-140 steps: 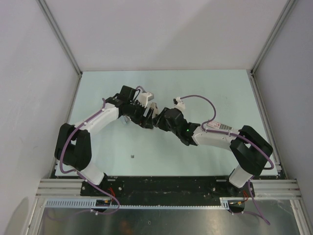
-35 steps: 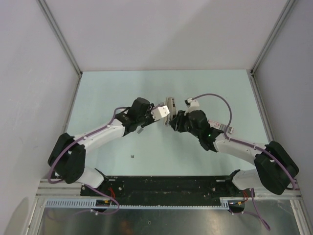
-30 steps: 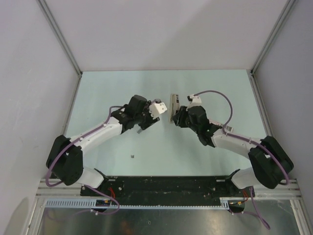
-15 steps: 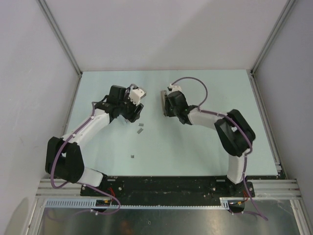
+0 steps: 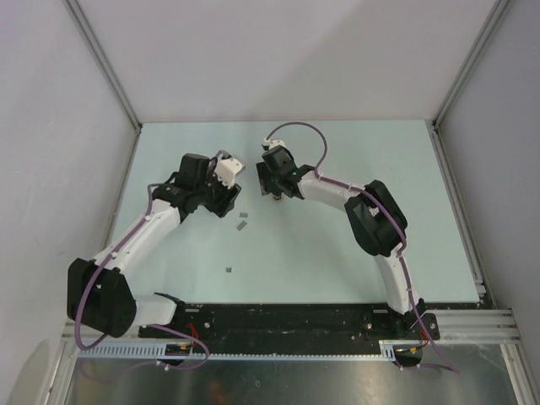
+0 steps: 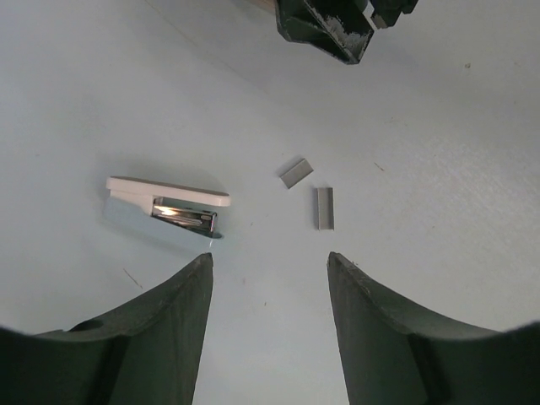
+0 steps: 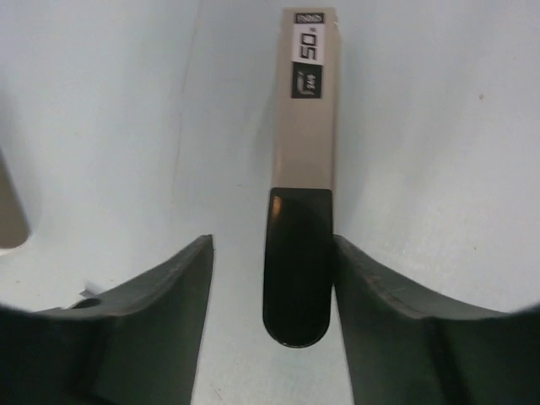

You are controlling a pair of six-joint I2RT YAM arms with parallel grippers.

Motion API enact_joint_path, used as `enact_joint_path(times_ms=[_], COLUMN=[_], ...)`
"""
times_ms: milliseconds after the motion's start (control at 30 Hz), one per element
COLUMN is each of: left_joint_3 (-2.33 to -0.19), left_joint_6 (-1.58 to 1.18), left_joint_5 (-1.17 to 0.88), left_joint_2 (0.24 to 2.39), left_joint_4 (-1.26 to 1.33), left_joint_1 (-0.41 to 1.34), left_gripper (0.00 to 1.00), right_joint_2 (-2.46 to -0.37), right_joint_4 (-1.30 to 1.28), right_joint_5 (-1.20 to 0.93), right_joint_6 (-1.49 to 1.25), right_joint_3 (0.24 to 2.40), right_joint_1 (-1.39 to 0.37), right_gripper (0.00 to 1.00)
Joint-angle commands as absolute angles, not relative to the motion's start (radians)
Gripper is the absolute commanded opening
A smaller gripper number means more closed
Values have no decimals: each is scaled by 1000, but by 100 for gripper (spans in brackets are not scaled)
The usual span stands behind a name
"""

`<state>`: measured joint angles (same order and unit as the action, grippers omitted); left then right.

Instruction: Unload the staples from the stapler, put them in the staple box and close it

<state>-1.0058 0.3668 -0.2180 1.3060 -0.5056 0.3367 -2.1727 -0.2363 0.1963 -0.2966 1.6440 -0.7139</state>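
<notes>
In the right wrist view the stapler (image 7: 308, 126), a beige bar with a printed label and a rounded black end, lies on the table between the fingers of my open right gripper (image 7: 272, 240). Its black end rests against the right finger, with a gap on the left. My left gripper (image 6: 270, 261) is open and empty above bare table. Ahead of it lie two short grey staple strips (image 6: 296, 173) (image 6: 325, 207). A white piece with a shiny metal channel (image 6: 169, 201) lies to their left. From above, the staples (image 5: 242, 221) sit below and between both grippers.
The right gripper's dark fingers (image 6: 329, 25) show at the top of the left wrist view. One more small grey bit (image 5: 229, 270) lies nearer the arm bases. Grey walls and aluminium posts (image 5: 126, 110) enclose the pale table (image 5: 380, 160).
The right gripper carried the stapler left and further back, then opened its jaws around it. The left arm drew back to the left. Two staple strips came to lie on the table.
</notes>
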Motion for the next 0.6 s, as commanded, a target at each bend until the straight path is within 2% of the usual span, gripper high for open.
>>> enact_joint_path(times_ms=[0,100,200,367,567], left_joint_3=[-988,-987,-990,-987,-982], left_joint_6=[373,365,360,364,373], left_joint_5=[-204,-207,-210,-214,-219], left_joint_2=[1264,1257,1255,1239,1221], left_joint_4=[-532,-534,-535,-537,-541], left_joint_1=[331,330,330,330,330], left_gripper=[62,63,63,63,63], right_joint_2=[-2102,-2005,-1895,-1762,-1700], right_joint_4=[-249,-242,-254,-331,-393], right_joint_5=[163,142,156,276,418], right_joint_6=[-321,-345,-373,-427,-494], right_joint_3=[1659,1588,1494,1346,1218], right_joint_1=[-690,-647,-585,-448,-303], right_gripper=[69,80,83,79,75])
